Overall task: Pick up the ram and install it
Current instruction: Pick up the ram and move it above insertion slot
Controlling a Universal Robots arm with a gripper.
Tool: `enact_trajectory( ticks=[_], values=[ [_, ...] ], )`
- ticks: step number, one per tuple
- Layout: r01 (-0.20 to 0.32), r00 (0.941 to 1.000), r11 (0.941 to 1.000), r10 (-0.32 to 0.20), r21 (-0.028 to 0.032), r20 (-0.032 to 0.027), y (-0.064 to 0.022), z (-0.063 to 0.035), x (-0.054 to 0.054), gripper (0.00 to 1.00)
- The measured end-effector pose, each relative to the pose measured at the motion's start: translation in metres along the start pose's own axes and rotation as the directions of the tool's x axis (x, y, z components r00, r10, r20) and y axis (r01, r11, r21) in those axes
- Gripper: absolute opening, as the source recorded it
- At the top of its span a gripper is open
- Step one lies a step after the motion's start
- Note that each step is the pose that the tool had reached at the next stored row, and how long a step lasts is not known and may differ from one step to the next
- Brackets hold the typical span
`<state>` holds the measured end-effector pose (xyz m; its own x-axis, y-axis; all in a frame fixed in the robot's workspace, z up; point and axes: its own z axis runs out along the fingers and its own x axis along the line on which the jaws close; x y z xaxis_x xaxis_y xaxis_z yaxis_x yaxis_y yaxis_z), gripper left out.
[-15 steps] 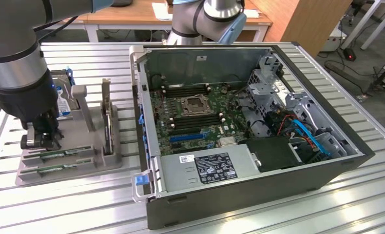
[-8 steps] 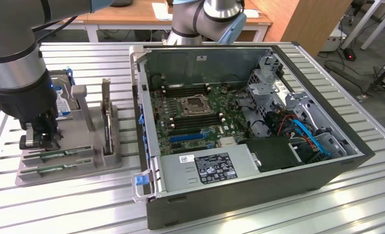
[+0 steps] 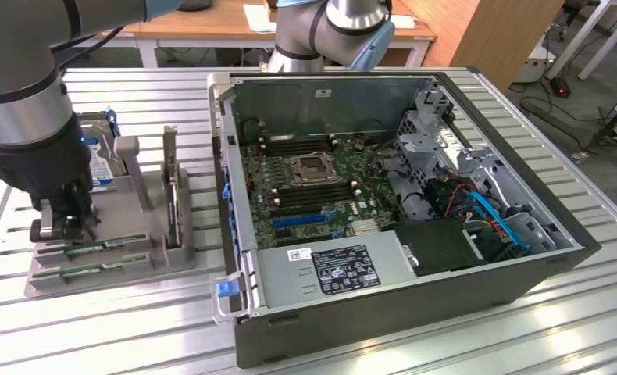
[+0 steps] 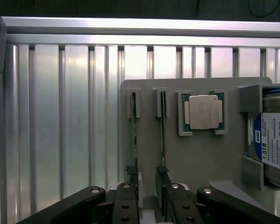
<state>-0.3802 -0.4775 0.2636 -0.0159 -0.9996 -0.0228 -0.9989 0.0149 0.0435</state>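
The ram (image 4: pixel 162 135) stood on edge in its slot in the grey holder (image 4: pixel 200 163) on the table (image 4: pixel 74 116), close beneath my gripper (image 4: pixel 147 179); the gripper was partly open, holding nothing.

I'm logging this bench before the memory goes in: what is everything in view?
ram: two, green, on edge in neighbouring slots of the holder
processor chip: one, silver on green, in the holder's square recess
hard drive: one, blue-and-white label, flat at the holder's end
expansion card: one, dark, upright in the holder
holder: one, grey, on the table at the exterior view's left
computer case: one, black, open, beside the holder
motherboard: one, green, inside the case
power supply: one, grey, inside the case
table: one, silver slats
arm: one, grey, over the holder
gripper: one, black, open, at the ram
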Motion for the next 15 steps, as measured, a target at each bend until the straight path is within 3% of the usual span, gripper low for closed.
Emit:
enact_trajectory(
  ticks=[15],
  values=[
    [0.0,1.0,1.0,0.0,-0.0001,-0.0001,-0.0004,0.0097,0.0006,0.29]
  ],
)
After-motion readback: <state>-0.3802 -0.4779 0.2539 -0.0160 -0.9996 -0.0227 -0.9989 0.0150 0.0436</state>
